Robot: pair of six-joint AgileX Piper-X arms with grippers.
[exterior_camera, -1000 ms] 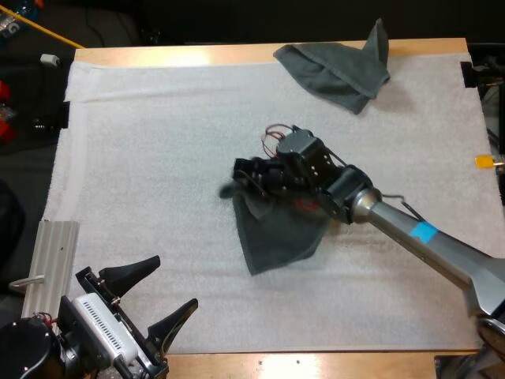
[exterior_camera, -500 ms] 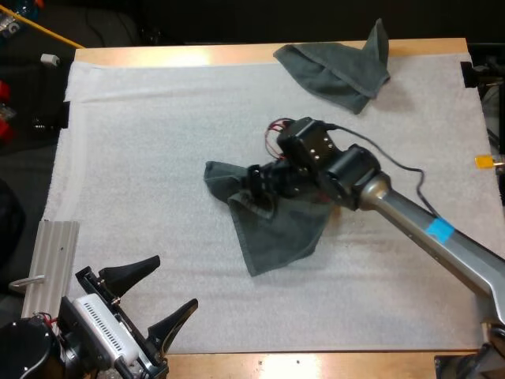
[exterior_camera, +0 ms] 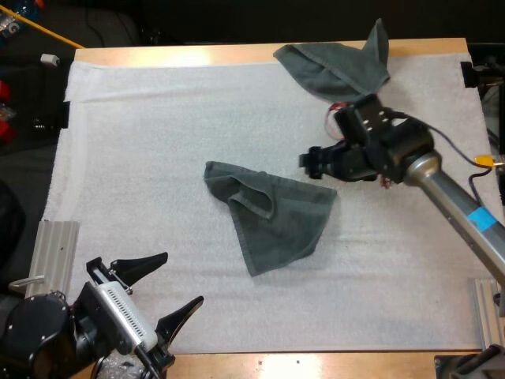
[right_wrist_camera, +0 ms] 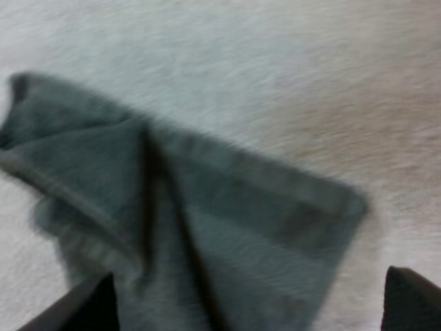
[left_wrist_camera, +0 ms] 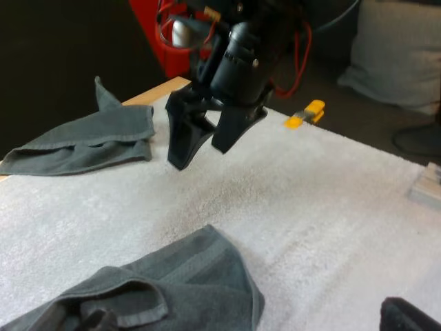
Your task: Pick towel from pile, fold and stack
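Right arm comes in from the right edge, stretched long across the white mat, wrist bent so the right gripper hangs just by the far right corner of the loose towel. Its fingers point down at the mat, spread apart and clear of the cloth, holding nothing. The towel lies flat in the middle of the mat, one flap doubled over at its left end. The crumpled towel sits at the mat's far edge, a corner poking up. The left gripper is high at the near left corner, fingers wide and empty, well apart from the towel.
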